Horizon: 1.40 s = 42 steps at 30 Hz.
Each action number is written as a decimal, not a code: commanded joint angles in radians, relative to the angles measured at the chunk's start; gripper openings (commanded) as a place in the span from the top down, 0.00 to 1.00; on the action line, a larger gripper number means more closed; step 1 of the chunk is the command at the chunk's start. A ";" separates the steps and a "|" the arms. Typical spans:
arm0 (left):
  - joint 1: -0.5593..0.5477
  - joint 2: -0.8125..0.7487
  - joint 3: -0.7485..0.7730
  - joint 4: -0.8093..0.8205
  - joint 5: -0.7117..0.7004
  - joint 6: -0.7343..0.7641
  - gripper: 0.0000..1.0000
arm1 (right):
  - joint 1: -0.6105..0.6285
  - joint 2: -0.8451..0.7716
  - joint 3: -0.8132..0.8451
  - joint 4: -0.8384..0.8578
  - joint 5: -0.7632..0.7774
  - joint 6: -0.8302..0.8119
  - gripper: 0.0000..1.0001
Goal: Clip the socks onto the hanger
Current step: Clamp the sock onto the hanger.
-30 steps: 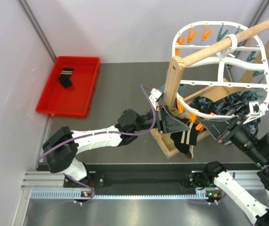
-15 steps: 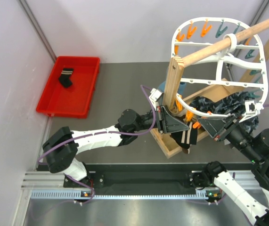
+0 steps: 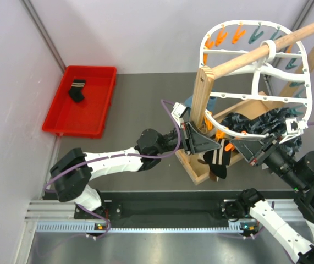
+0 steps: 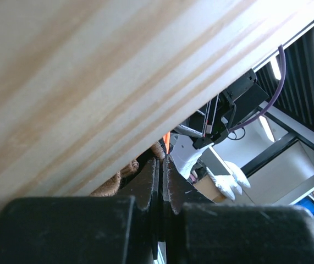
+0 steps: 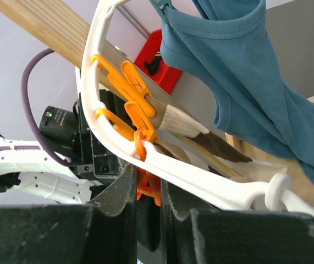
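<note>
Both jaws were found clenched (left gripper (image 3: 210,148) on the sock (image 3: 218,164), right gripper (image 5: 147,180) on an orange peg (image 5: 148,193)); the sock was judged best seated deep before release.

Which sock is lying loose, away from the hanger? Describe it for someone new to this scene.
Look to the red tray at the table's far left. In it lies one black sock with a white-striped cuff, alone; the other striped sock dangles at the hanger.
</note>
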 commanded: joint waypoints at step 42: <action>-0.253 -0.206 0.267 -0.927 -0.256 0.771 0.52 | 0.007 0.082 0.269 -0.410 0.060 -0.217 0.28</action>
